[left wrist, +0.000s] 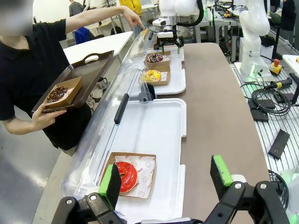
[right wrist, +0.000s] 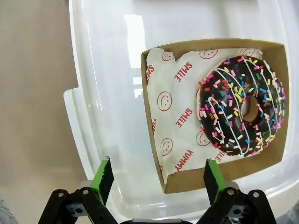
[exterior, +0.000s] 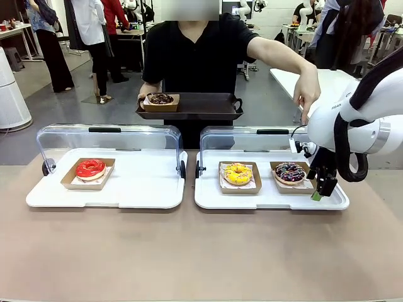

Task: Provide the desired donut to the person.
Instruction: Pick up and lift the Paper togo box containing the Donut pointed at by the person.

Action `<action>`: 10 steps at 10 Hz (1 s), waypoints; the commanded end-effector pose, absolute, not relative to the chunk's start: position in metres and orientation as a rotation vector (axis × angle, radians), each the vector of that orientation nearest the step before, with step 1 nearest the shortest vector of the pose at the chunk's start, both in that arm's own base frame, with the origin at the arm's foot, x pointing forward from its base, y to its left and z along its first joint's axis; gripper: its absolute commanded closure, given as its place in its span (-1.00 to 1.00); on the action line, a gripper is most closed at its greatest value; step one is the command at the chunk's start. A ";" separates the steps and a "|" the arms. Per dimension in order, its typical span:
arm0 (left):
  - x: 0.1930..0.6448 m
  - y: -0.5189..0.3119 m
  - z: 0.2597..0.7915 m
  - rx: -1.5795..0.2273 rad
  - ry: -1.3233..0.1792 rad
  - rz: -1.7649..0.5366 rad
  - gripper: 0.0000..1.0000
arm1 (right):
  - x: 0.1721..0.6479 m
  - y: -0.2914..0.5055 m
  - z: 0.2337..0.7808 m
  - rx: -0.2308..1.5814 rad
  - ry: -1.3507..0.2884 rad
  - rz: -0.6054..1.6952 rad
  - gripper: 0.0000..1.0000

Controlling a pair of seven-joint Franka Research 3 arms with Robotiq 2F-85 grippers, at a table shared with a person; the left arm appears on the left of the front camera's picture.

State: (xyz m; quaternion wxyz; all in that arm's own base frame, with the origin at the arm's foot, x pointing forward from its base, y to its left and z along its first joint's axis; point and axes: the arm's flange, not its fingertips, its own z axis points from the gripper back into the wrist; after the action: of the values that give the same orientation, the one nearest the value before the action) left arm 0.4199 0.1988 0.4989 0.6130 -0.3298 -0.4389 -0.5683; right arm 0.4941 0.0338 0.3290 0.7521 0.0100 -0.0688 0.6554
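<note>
right gripper (right wrist: pixel 156 175): jaws wide apart, empty, over the carton's (right wrist: pixel 154 116) 5 o'clock corner
sprinkled donut (right wrist: pixel 240 105): in that carton on the white tray (exterior: pixel 264 200), at 3 o'clock of the yellow donut (exterior: pixel 237 173)
left gripper (left wrist: pixel 166 179): spread, empty
person (exterior: pixel 201 56): one hand (exterior: pixel 306 94) points down, at 12 o'clock of the sprinkled donut
</note>
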 end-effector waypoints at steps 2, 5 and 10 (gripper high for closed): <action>0.419 0.200 0.500 -0.758 -1.016 -1.311 -1.00 | 0.502 0.030 0.327 0.026 -0.164 1.457 -0.80; 0.419 0.200 0.500 -0.758 -1.016 -1.311 -1.00 | 0.503 0.031 0.325 0.035 -0.168 1.461 1.00; 0.419 0.200 0.500 -0.758 -1.016 -1.311 -1.00 | 0.501 0.028 0.324 0.097 -0.176 1.481 1.00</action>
State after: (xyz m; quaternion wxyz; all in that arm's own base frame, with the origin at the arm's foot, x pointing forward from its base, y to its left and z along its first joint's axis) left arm 0.4199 0.1988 0.4989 0.6130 -0.3298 -0.4389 -0.5683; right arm 0.4935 0.0333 0.3249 0.7434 0.0266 -0.0761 0.6640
